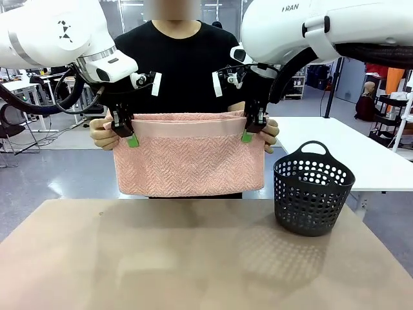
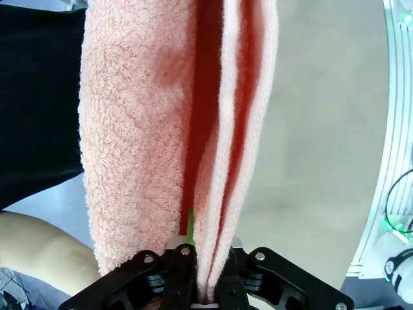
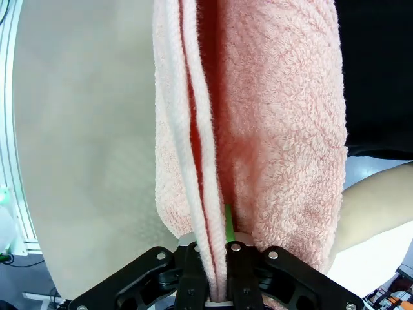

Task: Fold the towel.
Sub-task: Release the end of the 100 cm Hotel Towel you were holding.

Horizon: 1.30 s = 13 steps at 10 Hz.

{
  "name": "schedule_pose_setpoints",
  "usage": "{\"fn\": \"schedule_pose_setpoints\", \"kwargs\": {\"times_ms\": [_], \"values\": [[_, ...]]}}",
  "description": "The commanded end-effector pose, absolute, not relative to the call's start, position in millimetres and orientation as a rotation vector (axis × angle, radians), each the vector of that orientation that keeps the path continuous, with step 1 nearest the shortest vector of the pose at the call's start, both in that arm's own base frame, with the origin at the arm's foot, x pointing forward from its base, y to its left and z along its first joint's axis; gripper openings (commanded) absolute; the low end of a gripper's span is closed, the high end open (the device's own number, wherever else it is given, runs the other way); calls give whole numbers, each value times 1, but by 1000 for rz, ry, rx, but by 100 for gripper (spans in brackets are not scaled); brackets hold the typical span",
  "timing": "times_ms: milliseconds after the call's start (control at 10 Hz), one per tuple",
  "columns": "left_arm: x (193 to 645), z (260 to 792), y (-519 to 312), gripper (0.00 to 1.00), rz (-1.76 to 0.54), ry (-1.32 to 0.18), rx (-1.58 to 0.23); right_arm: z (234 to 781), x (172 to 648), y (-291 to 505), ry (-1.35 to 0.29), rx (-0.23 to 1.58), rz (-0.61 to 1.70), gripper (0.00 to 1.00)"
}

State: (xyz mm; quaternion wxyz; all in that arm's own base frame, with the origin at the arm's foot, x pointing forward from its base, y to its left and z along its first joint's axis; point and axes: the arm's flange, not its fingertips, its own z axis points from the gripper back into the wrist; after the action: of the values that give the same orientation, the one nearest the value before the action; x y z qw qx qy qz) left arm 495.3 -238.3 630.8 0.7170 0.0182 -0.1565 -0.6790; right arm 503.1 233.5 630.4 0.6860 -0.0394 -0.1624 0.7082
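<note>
Tan table [image 1: 193,258] runs across our foreground. Over its far edge we've got the pink towel [image 1: 190,158] hanging in the air, with several layers showing in both wrist views. The dark perforated basket [image 1: 313,190] stands on the table's right side, apart from the towel. The left gripper [image 1: 127,135] pinches the towel's top left corner and the right gripper [image 1: 253,132] the top right, fingers clamped on cloth. A person's hand [image 1: 102,134] sits just beside the left corner, the other hand [image 1: 270,134] beside the right.

The pale salmon-pink terry cloth towel [image 1: 190,161] looks soft and looped, herringbone-ribbed, with a smoother flat band. The dark grey perforated plastic basket [image 1: 313,194] is dull; the beige worktop [image 1: 161,258] smooth, matt.
</note>
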Motion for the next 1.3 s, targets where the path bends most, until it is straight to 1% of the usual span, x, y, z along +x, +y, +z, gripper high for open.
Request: {"fn": "schedule_pose_setpoints", "kwargs": {"times_ms": [0, 700, 800, 900, 1000, 1100, 1200], "values": [[495, 633, -236, 0, -1502, -348, 46, 631, 504, 233, -361, -99, 1589, 0], [495, 633, -236, 0, -1502, -348, 46, 631, 504, 233, -361, -99, 1589, 0], [496, 631, -238, 4, -1502, -346, 40, 630, 503, 233, -363, -88, 1586, 4], [495, 632, -237, 28, -1530, -343, 40, 631, 503, 233, -368, -103, 1599, 38], [495, 633, -237, 31, -1516, -348, 42, 630, 503, 232, -367, -109, 1592, 38], [495, 635, -238, 56, -1508, -355, 43, 630, 504, 232, -367, -104, 1587, 71], [495, 637, -238, 62, -1502, -361, 52, 631, 505, 232, -368, -101, 1586, 40]]}}
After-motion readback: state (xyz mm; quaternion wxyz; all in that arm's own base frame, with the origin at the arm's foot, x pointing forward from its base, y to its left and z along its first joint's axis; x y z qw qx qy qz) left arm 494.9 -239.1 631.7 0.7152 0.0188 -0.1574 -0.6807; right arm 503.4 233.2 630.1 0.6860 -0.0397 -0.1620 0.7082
